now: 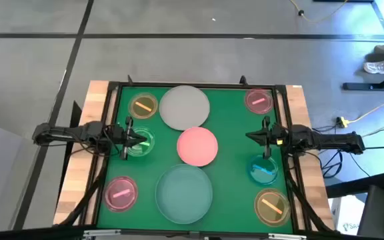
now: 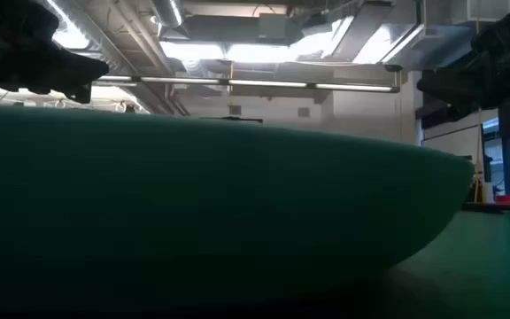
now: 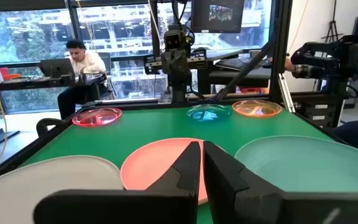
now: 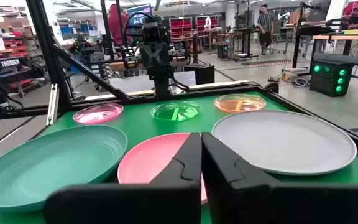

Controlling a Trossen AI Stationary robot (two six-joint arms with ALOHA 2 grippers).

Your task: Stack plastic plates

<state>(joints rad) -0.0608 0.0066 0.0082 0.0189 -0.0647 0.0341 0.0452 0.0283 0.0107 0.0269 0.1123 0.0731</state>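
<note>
Three large plates lie flat down the middle of the green mat: grey-white [image 1: 184, 107] at the far side, opaque pink [image 1: 197, 146] in the centre, teal [image 1: 184, 193] at the near side. Small translucent plates lie around them: yellow [image 1: 143, 105], green [image 1: 139, 143], pink [image 1: 121, 193] on the left, pink [image 1: 259, 100], blue [image 1: 263, 171], orange-yellow [image 1: 272, 205] on the right. My left gripper [image 1: 136, 139] [image 3: 201, 144] is shut, above the green plate, pointing at the pink one. My right gripper [image 1: 254, 137] [image 4: 201, 135] is shut, facing it from the right.
A black frame [image 1: 199, 85] borders the mat, with wooden table edges [image 1: 95, 100] outside it. In the low view the teal plate [image 2: 220, 213] fills most of the picture. A person [image 3: 82, 62] sits at a desk beyond the table.
</note>
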